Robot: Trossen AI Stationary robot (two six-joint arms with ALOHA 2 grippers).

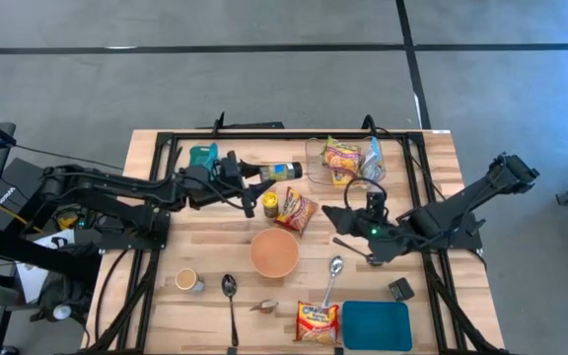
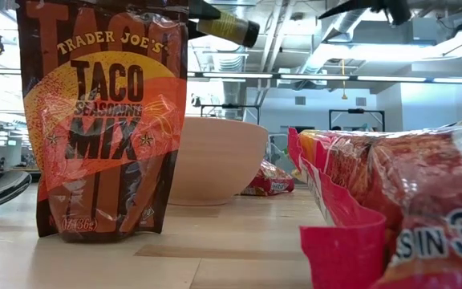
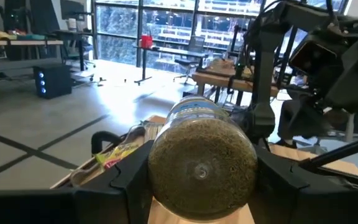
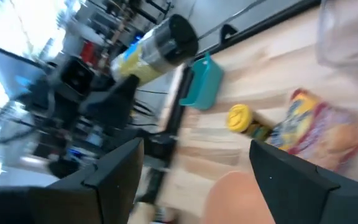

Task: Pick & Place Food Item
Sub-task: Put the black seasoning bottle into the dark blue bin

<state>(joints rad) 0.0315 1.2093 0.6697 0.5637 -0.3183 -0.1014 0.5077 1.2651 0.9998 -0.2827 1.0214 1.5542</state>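
Wooden slats make up the table (image 1: pixel 215 237) in the high view. The left gripper (image 1: pixel 249 174) hangs over its far half, its fingers closed on the base of a spice jar (image 1: pixel 280 172) that lies level in the air, black cap toward the right arm. Below it stand a yellow-capped bottle (image 1: pixel 268 202) and a red snack packet (image 1: pixel 296 210), with a tan bowl (image 1: pixel 274 252) nearer the front. The right gripper (image 1: pixel 348 229) sits just right of the bowl, its fingers spread and holding nothing. A clear tub (image 1: pixel 316 158) at the far edge holds more packets; a teal box (image 1: pixel 203 155) lies by the left gripper. Along the front are a cup (image 1: pixel 187 280), two spoons (image 1: pixel 230 291), a noodle packet (image 1: pixel 318 321) and a blue tray (image 1: pixel 376 325).

From the low view, a pouch (image 2: pixel 103 120) reads "TRADER JOE'S TACO SEASONING MIX" and stands upright in front of the bowl (image 2: pixel 215 160). The jar (image 2: pixel 227 28) shows high above, lifted clear of the table. The noodle packet (image 2: pixel 407 201) fills the right, printed "IN 3"; the rest is cut off.

Through the left wrist view, the jar (image 3: pixel 202 163) is end-on between the fingers (image 3: pixel 126 180), its clear bottom packed with greenish-brown grains.

Across the right wrist view, the jar (image 4: pixel 154 50) has a yellow and blue label, too blurred to read, and the right arm's own fingers (image 4: pixel 114 171) stand well apart beside the bowl (image 4: pixel 235 199)
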